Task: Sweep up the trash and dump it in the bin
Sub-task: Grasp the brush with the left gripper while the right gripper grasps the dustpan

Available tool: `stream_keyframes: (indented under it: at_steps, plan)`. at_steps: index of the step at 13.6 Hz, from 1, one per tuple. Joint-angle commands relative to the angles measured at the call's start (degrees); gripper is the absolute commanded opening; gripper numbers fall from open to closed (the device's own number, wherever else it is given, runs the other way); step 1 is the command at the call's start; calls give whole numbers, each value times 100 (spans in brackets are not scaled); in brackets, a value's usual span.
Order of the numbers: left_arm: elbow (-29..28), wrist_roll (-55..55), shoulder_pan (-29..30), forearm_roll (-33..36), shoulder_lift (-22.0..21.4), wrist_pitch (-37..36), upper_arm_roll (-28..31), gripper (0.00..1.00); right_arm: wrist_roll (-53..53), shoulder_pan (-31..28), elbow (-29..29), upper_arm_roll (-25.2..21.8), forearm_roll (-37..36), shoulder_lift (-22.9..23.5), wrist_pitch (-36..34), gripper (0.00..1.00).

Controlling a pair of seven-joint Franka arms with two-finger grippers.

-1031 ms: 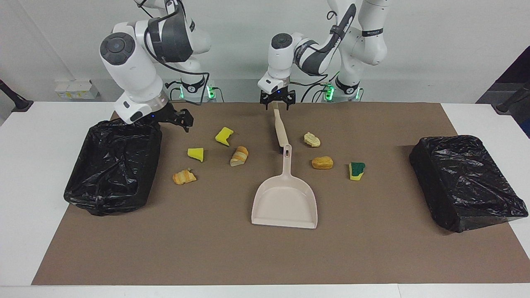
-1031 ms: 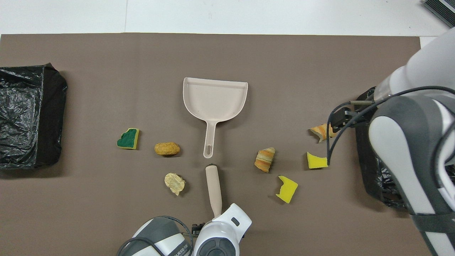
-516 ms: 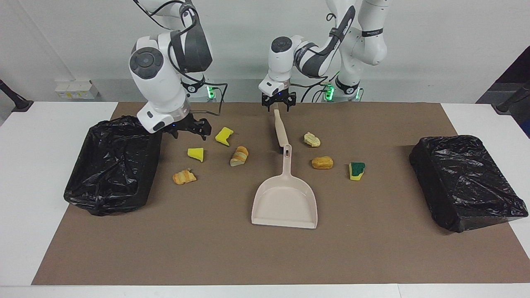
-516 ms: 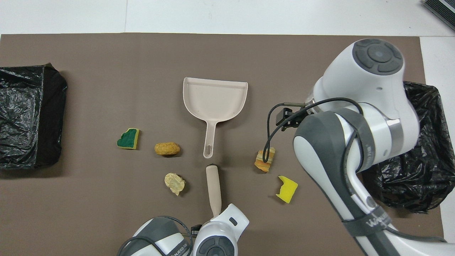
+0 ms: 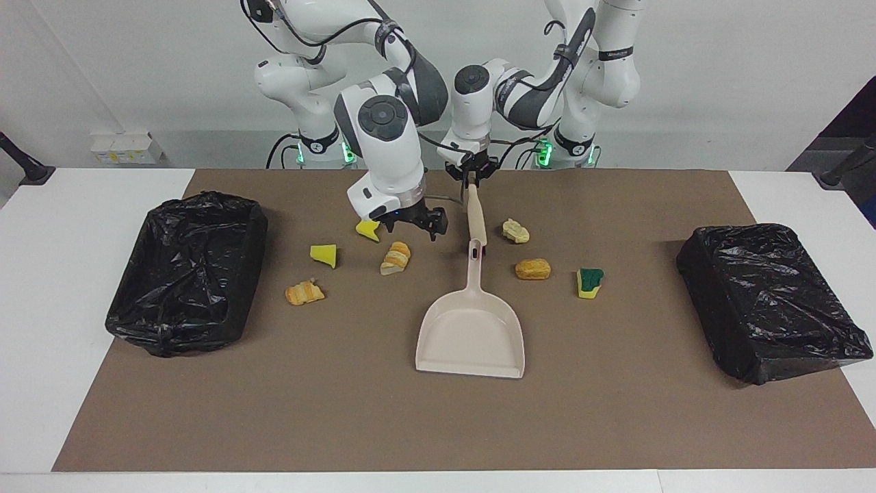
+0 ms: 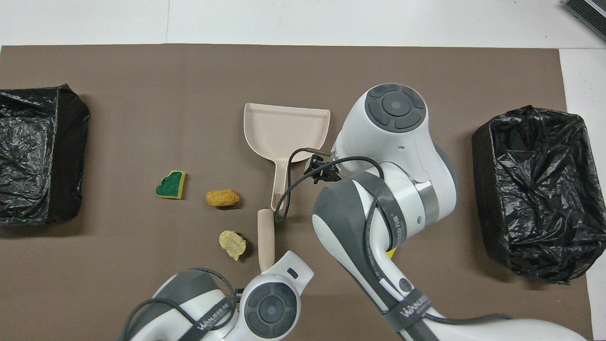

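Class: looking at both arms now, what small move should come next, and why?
Probably the right claw should shift over the dustpan handle and lower onto it. The left claw is shut on the brush; the right claw hangs open over the mat beside that handle, which nothing holds.

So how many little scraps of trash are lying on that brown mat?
7. Toward the right arm's end: two yellow foam chunks and two striped bread lumps. Toward the left arm's end: pale lump, golden lump, green-and-yellow sponge piece.
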Motion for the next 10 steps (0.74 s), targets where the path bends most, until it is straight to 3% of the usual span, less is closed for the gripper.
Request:
stream_keyframes:
  at_steps: [1, 3, 10]
  plan:
    - [109, 1146, 832, 128, -502, -622, -8, 0, 519, 168, 150, -13, 151, 240, 272, 100]
    - [170, 1974, 1579, 128, -591, -632, -8, 0, 617, 318, 150, -13, 256, 337, 465, 100]
    - [461, 4691, 3874, 356, -213, -351, -17, 0, 1022, 1048, 194, -30, -252, 873, 1353, 99]
